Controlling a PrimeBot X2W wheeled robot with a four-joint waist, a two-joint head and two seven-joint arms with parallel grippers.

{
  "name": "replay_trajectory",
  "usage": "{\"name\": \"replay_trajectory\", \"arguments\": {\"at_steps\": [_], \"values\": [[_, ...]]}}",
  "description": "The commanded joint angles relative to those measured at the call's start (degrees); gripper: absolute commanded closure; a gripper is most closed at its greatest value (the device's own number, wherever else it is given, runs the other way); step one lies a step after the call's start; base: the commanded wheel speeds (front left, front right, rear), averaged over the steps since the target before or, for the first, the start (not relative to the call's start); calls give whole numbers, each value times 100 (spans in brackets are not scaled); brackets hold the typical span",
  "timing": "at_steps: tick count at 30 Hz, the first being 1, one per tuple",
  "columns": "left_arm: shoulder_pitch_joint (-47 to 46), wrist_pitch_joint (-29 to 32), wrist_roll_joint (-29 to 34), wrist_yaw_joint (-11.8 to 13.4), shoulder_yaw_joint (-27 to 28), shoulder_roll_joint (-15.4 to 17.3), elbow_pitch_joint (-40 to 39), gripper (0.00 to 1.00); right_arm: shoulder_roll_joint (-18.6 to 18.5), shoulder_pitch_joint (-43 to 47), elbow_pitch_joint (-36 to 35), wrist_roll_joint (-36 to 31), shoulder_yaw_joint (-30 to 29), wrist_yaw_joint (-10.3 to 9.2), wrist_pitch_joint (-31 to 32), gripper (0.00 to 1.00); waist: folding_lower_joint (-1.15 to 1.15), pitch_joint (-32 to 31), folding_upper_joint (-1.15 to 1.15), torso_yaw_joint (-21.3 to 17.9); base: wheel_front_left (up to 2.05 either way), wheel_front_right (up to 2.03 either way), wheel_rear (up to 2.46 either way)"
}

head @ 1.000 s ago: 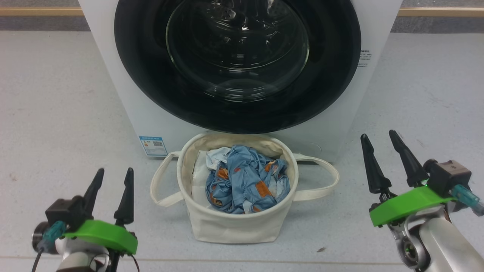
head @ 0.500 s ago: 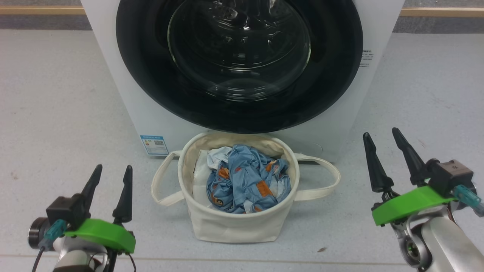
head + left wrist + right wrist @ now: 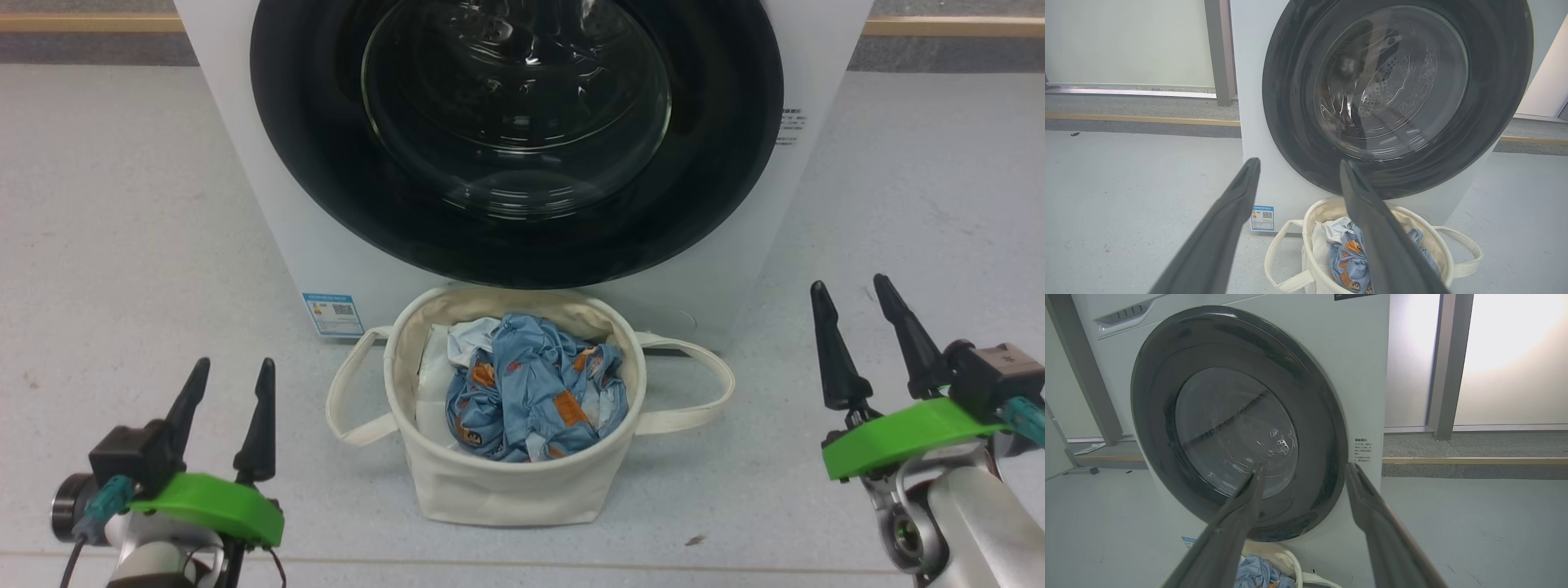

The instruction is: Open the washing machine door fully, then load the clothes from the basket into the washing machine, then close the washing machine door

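The left gripper (image 3: 233,365) sits low at the robot's left, above the floor (image 3: 122,204) and well apart from the basket (image 3: 506,490). Its 2 dark fingers point up and forward toward the washing machine (image 3: 245,163), spread wide with nothing between them. The right gripper (image 3: 849,283) is at the robot's right on its pale forearm, a little farther forward. Its 2 fingers lean slightly left, and they too are spread wide and empty. A green collar rings each wrist.

In the left wrist view, the left gripper's fingers (image 3: 1220,228) frame the lower left of the washing machine door (image 3: 1290,102). In the right wrist view, the right gripper's fingers (image 3: 1372,506) frame the door's lower right edge.

The washing machine door (image 3: 326,204) is shut flat against the machine, with the steel drum showing through its glass. The basket stands on the floor just in front of the machine, below the door, its 2 loop handles lying out to the sides. The clothes (image 3: 531,392) lie crumpled inside it, beside a white cloth (image 3: 429,384).

A small blue label (image 3: 332,314) low on the machine's front carries a square code; its text is too small to read. A few lines of dark print (image 3: 788,126) right of the door are also illegible.
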Motion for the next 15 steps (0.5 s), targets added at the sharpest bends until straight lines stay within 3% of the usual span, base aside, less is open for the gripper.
{"name": "replay_trajectory", "arguments": {"at_steps": [1,15], "values": [[-308,-70,29,-16,261,158,-148,0,-48,-66,-155,34,15,0,-71,0,0,-8,0,-1,0,0,0],[-357,-70,81,-20,296,146,-91,0,-26,-27,-177,67,-54,0,-71,0,0,-1,0,16,2,3,-5]]}}
